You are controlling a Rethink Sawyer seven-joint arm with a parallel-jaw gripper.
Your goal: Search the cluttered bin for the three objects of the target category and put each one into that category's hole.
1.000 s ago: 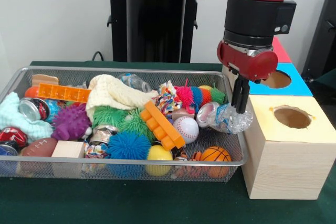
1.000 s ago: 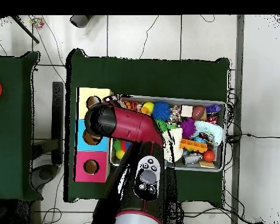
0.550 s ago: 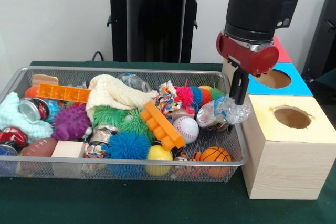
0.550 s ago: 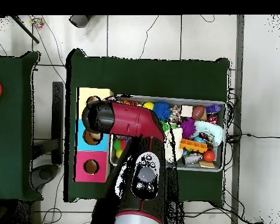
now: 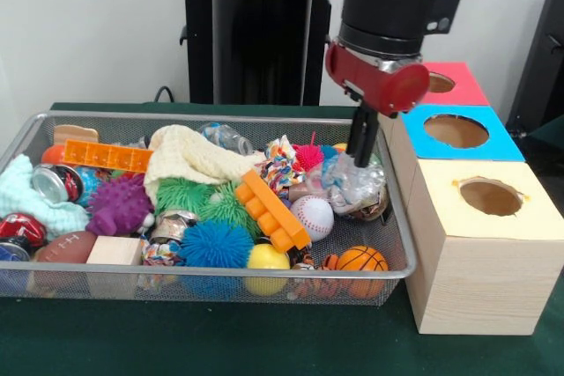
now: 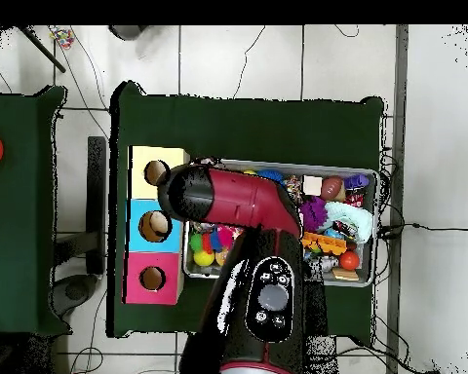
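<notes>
My gripper (image 5: pixel 360 161) hangs over the right end of the wire bin (image 5: pixel 211 274), shut on a crumpled clear plastic bottle (image 5: pixel 354 186). The bottle's lower part hangs above the toys beneath it, beside a baseball (image 5: pixel 312 217). Three boxes with holes stand right of the bin: a wooden one (image 5: pixel 490 196) nearest, a blue one (image 5: pixel 456 130) behind it and a red one (image 5: pixel 438 83) at the back. In the overhead view the arm (image 6: pixel 228 200) covers the gripper and the bottle; the boxes (image 6: pixel 154 226) show to its left.
The bin holds several toys: an orange brick (image 5: pixel 271 210), a blue spiky ball (image 5: pixel 216 243), a purple spiky ball (image 5: pixel 117 206), a cream cloth (image 5: pixel 189 158), crushed cans (image 5: pixel 55 184), a small basketball (image 5: pixel 361 260) and a wooden block (image 5: pixel 115 251). The pedestal (image 5: pixel 260 33) stands behind.
The gripper has swung left with the bottle, away from the wooden box's edge and back over the bin, and the bottle now hangs slightly higher, above the toys.
</notes>
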